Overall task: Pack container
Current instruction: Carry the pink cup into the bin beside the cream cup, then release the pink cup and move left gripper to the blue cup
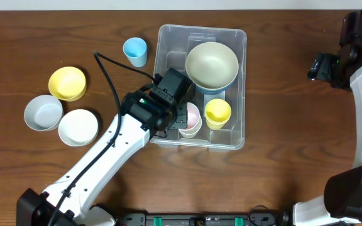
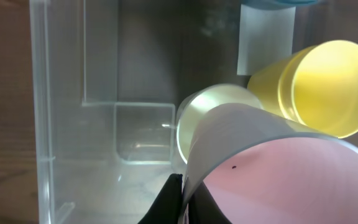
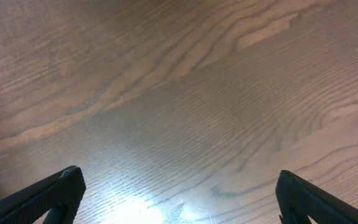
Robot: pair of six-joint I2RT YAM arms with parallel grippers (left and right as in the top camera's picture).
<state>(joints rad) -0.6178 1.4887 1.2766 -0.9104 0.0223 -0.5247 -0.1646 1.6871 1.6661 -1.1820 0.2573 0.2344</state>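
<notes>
The clear plastic container (image 1: pixel 237 37) sits at the table's middle. Inside it are a large pale green bowl (image 1: pixel 211 64), a yellow cup (image 1: pixel 217 113) and a pink cup (image 1: pixel 190 119). My left gripper (image 1: pixel 180 118) reaches into the container's near left part and is shut on the pink cup's rim (image 2: pixel 194 168). In the left wrist view the pink cup (image 2: pixel 278 180) fills the lower right, the yellow cup (image 2: pixel 328 84) lies beyond it, and a pale green cup (image 2: pixel 197 115) shows behind. My right gripper (image 3: pixel 179 193) is open and empty over bare wood at the far right.
Outside the container, to its left, are a light blue cup (image 1: pixel 135 50), a yellow bowl (image 1: pixel 67 83), a grey-white bowl (image 1: pixel 43 112) and a white bowl (image 1: pixel 78 127). The container's white label (image 2: pixel 265 37) shows on its base.
</notes>
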